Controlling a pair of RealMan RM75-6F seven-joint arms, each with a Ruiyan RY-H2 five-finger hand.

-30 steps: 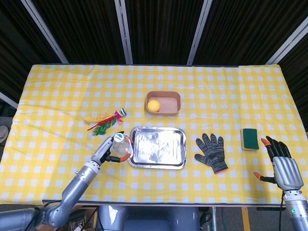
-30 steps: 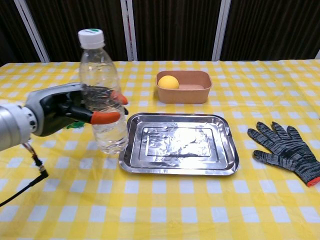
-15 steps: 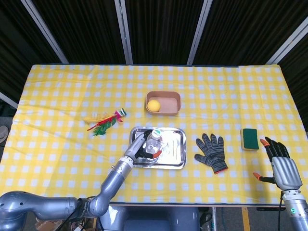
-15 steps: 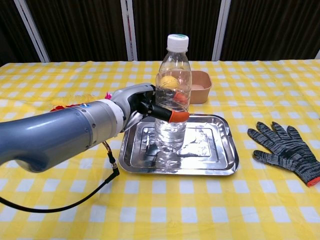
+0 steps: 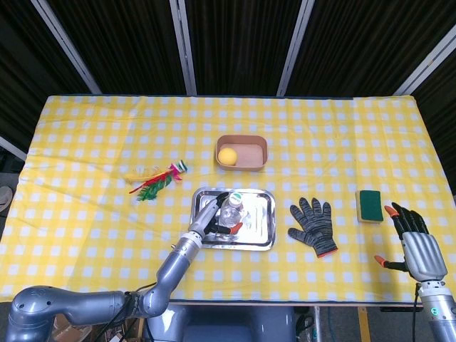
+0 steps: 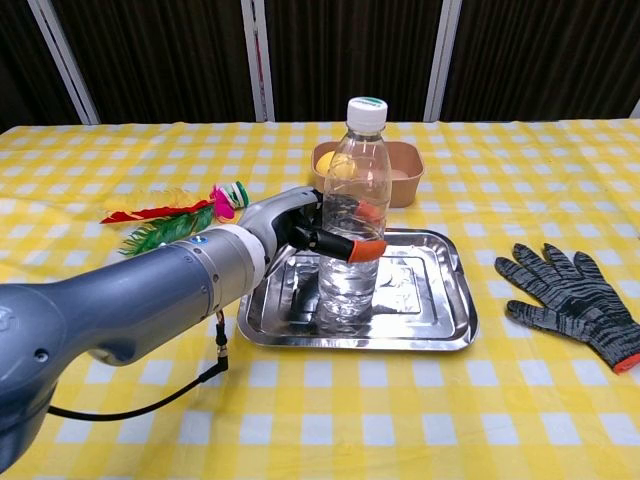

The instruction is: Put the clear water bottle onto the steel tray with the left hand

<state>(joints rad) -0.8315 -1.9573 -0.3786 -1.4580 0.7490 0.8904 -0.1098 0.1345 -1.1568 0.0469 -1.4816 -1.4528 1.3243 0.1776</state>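
Note:
The clear water bottle (image 6: 353,215) (image 5: 230,211) stands upright on the steel tray (image 6: 430,300) (image 5: 260,214), slightly left of its middle, white cap with a green top upward. My left hand (image 6: 300,235) (image 5: 209,218) grips the bottle at mid height, orange fingertips wrapped around its front. My right hand (image 5: 413,239) hovers open at the table's right front edge, fingers spread, holding nothing; it does not show in the chest view.
A brown bowl (image 5: 242,152) (image 6: 400,170) with a yellow ball (image 5: 226,156) sits behind the tray. A dark knit glove (image 5: 313,224) (image 6: 575,300) lies right of it, a green sponge (image 5: 370,205) further right. Coloured feathers (image 5: 153,182) (image 6: 170,215) lie to the left.
My left hand carried the bottle rightward from beside the tray's left edge onto the tray and lowered it. My right hand barely moved.

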